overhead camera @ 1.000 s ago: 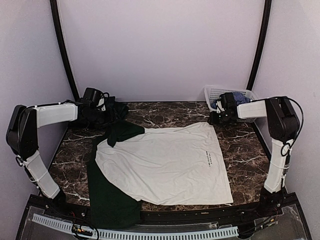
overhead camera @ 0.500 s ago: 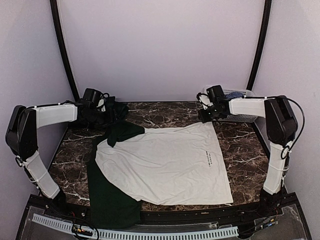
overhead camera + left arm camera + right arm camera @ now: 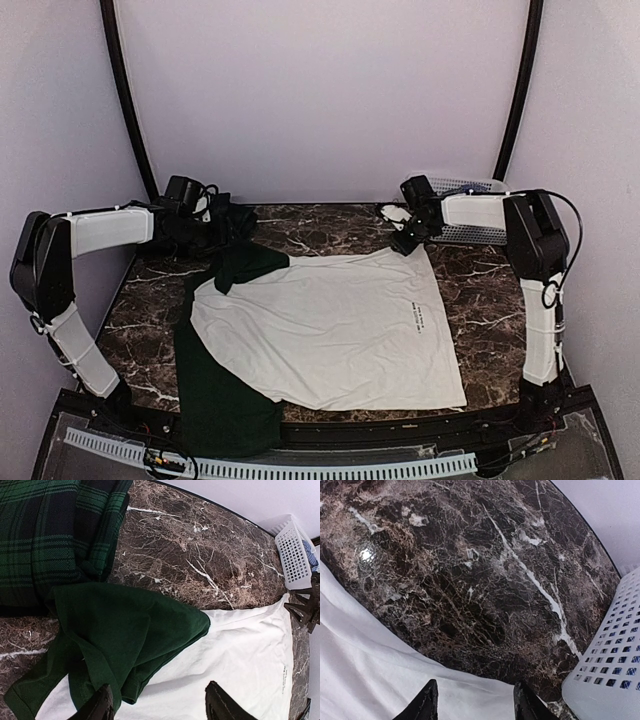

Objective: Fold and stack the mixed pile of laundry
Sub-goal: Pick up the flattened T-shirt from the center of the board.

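Both stand empty with fingers apart: left gripper over the bunched green sleeve, right gripper at the upper right corner of the white shirt, spread mid-frame in the top view. A shallow pinch could miss the flat cloth, or the left could grab doubled sleeve layers.

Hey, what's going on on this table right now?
Two robot arms are working on laundry. A white shirt lies spread flat on the table. The right gripper hovers over its far right corner beside the basket, jaws open. The left gripper hangs over its green sleeve near the plaid garment, jaws open too. Nothing is held.
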`<state>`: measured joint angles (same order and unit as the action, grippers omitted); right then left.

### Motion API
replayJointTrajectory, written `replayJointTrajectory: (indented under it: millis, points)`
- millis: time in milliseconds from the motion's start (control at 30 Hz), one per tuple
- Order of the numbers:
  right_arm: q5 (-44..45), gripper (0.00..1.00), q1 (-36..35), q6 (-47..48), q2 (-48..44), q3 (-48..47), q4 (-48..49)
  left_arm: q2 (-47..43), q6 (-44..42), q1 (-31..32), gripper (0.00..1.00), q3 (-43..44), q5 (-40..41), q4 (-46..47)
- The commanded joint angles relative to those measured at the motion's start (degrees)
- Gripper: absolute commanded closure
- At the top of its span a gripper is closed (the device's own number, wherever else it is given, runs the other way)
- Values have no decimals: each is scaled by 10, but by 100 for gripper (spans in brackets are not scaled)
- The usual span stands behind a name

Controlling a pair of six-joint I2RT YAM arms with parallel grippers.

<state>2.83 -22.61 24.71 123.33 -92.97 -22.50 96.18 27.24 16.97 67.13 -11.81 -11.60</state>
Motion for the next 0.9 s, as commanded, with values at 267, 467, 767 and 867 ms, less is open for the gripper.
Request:
replayJointTrajectory:
  millis: [267,467,767,867]
  points:
    - [13,53,7,63,60,-54,-24,-18,-10,-1,38,-9,-1,3]
    - [-4,89,7,66,61,-50,-28,-22,-1,-1,38,-9,34,-13]
    - [3,100,-1,51,3,-12,-19,-58,52,-2,39,-72,59,-2]
    - [8,100,-1,52,-3,-4,-14,-45,57,-2,40,-87,57,12]
